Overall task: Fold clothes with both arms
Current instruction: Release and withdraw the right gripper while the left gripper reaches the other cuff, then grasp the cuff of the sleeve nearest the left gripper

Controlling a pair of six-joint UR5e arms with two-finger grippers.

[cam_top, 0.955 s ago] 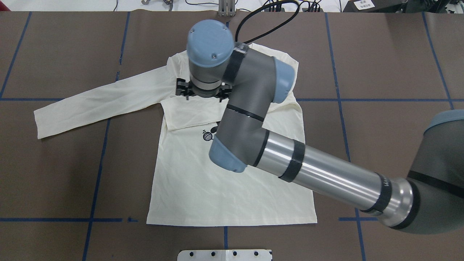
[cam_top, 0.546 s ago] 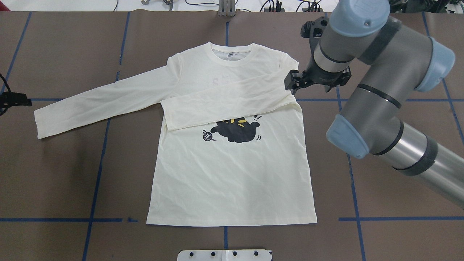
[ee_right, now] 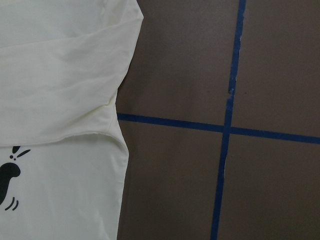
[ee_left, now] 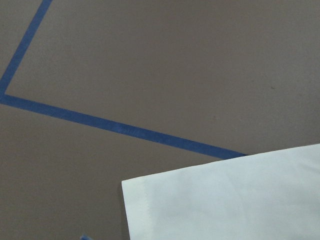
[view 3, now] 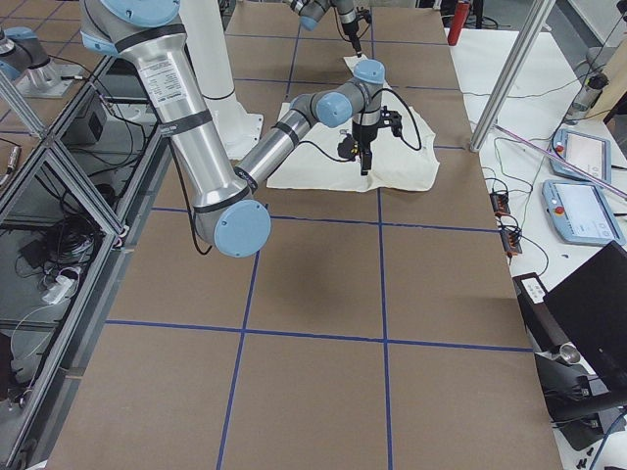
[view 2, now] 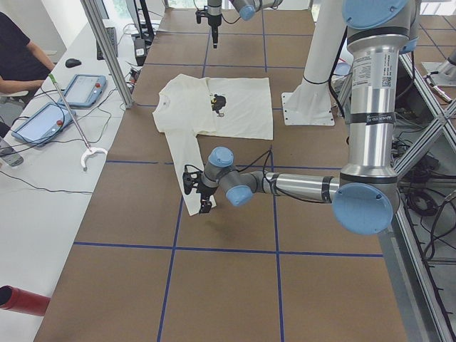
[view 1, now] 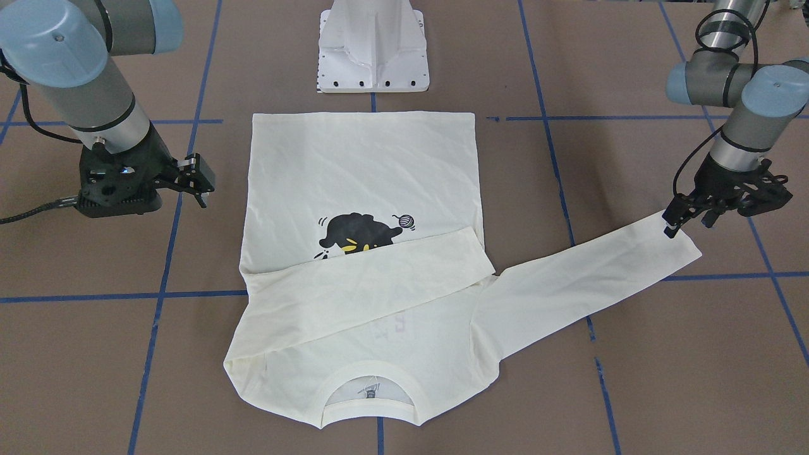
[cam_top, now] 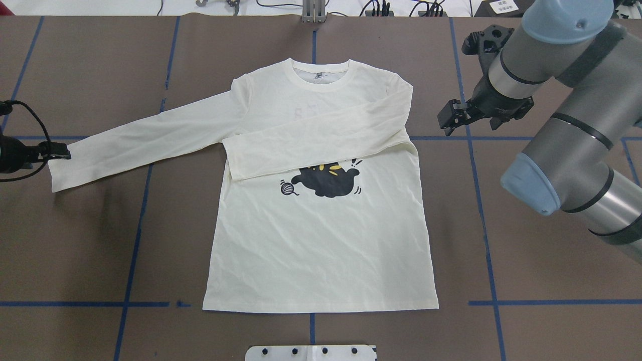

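The cream long-sleeved shirt [cam_top: 321, 240] lies flat with its black cat print up and its neckline away from the robot. One sleeve [cam_top: 321, 140] is folded across the chest, over the top of the print. The other sleeve [cam_top: 145, 135] stretches out flat toward the left. My left gripper [cam_top: 59, 150] stands at that sleeve's cuff [ee_left: 225, 200], open, with its fingers [view 1: 671, 226] just over the cuff's edge. My right gripper [cam_top: 448, 119] hangs open and empty over bare table, just right of the shirt's shoulder [ee_right: 60, 75].
Blue tape lines [cam_top: 135, 235] cross the brown table. The white pedestal base [view 1: 373, 50] stands just beyond the shirt's hem. A person [view 2: 21, 57] sits at a side table with tablets [view 2: 82, 89] past the far edge.
The right arm has pulled back to the right, off the shirt, leaving the sleeve folded across the chest. The left gripper has come in from the left edge to the outstretched cuff.
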